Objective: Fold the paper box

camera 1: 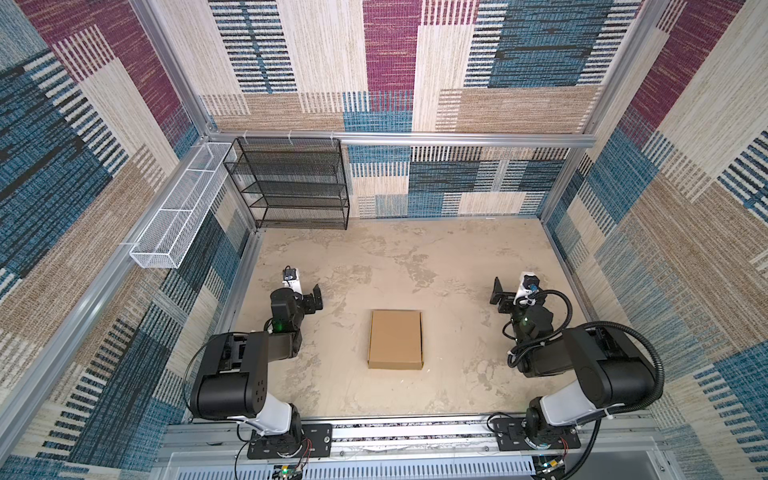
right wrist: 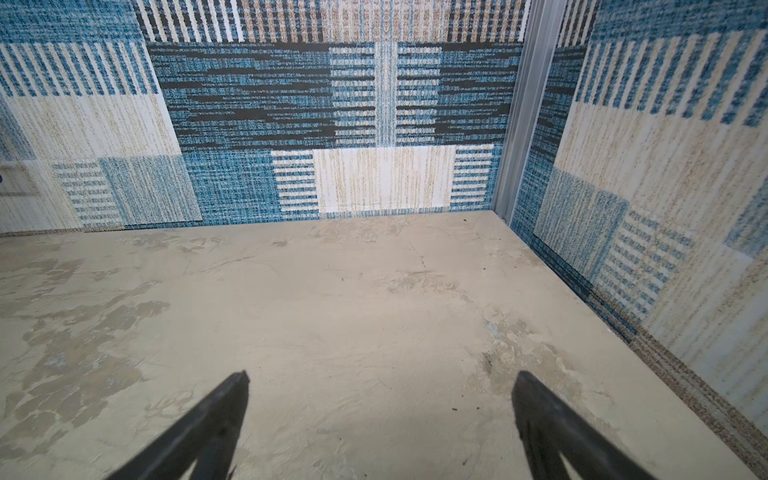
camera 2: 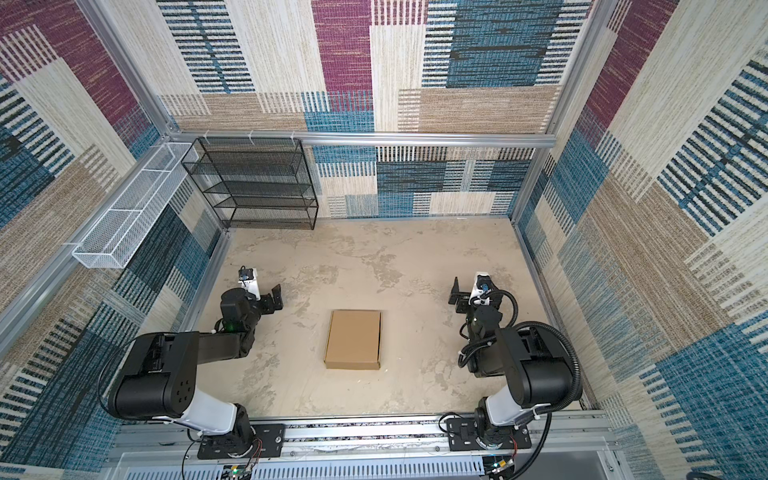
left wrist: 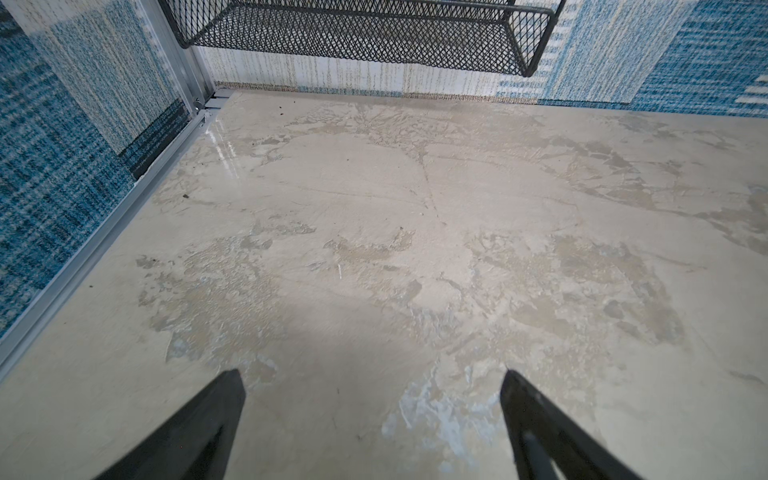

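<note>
**Station inventory – one closed carton, two idle arms**

Containers
- Paper box (camera 1: 395, 340) (camera 2: 353, 339) – plain brown cardboard, is lying flat as a shallow closed rectangle near the middle of the surface (camera 1: 415, 257), between the two arms and well apart from both. Its lid is sitting shut, so the inside is hidden.
- Black mesh shelf rack (camera 1: 291, 183) (camera 2: 257, 183) is hanging against the far wall at the left corner, with only its own mesh tiers showing.
- White wire basket (camera 1: 178, 208) (camera 2: 124, 216) is hanging along the left wall rail, divided into compartments; only mesh and wall are showing through it.

Arms
- The left arm is folding back on itself, elbow raised near its base. The left end effector (camera 1: 316, 296) (left wrist: 372, 372) is hanging over the surface to the left of the box, pointing at the far wall, fingers spread wide and gripping nothing.
- The right arm is mirroring that pose. The right end effector (camera 1: 497, 289) (right wrist: 382, 374) is hanging to the right of the box, fingers likewise spread wide and holding nothing.

View differences
- Both top views are showing the box; neither wrist view is catching it.
- The left wrist view is showing the rack's lowest tier (left wrist: 353, 33) from above.
- The right wrist view is showing only surface and patterned walls beyond its fingertips.
</note>
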